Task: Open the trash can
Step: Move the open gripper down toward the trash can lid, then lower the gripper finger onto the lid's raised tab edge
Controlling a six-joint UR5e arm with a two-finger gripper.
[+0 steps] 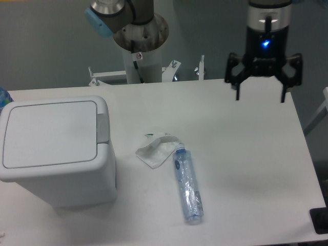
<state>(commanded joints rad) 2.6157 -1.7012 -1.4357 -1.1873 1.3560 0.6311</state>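
Note:
The trash can (54, 148) is a large white boxy bin at the left of the table, its flat lid down and a grey push tab (103, 127) on its right rim. My gripper (260, 96) hangs over the far right of the table, well away from the can, fingers spread wide and open with nothing between them.
A crumpled white wrapper (156, 149) and a clear plastic bottle (187, 185) lie on the table (246, 169) right of the can. The arm's base column (141, 51) stands behind the far table edge. A dark object (320, 221) sits at the right front corner.

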